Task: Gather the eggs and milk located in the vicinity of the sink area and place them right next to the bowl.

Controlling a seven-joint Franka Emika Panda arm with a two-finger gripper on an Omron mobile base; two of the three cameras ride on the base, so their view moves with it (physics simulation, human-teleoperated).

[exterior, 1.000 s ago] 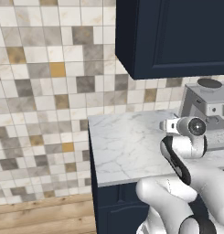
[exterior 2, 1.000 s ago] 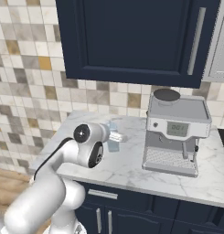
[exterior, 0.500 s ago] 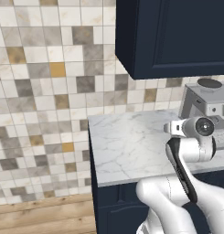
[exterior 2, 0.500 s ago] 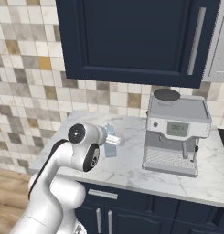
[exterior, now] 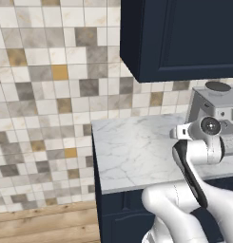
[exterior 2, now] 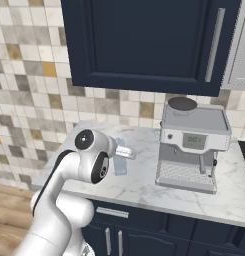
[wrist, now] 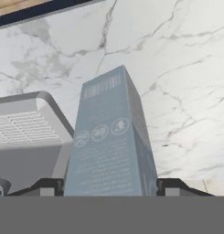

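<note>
Between the jaws: the milk (wrist: 112, 137), a pale blue-grey carton, its body filling the gap from one finger to the other.
Jaws (wrist: 111, 186): about half open, one dark fingertip (wrist: 45, 187) pressed to each side of the carton; closed on the milk as far as the hand view shows.
Milk, from the right base camera: the carton (exterior 2: 121, 161) stands out past the wrist, partly hidden by the arm, above the marble tabletop (exterior 2: 139, 175); whether its base touches the stone cannot be told.
Beyond the jaws: the white veined tabletop (wrist: 177, 77) spreads behind the carton, with its dark front edge at the far top of the hand view.
Beside the jaws: the coffee machine (wrist: 26, 137), grey with a slotted drip tray, lies close to the carton on one side; a gap between them cannot be made out.
Coffee machine, from the base cameras: it (exterior 2: 191, 147) stands on the tabletop near the carton, below the dark blue wall cabinet (exterior 2: 149, 42).
Behind the tabletop: a tiled wall (exterior: 51, 85) in mixed pale, grey and ochre squares.
</note>
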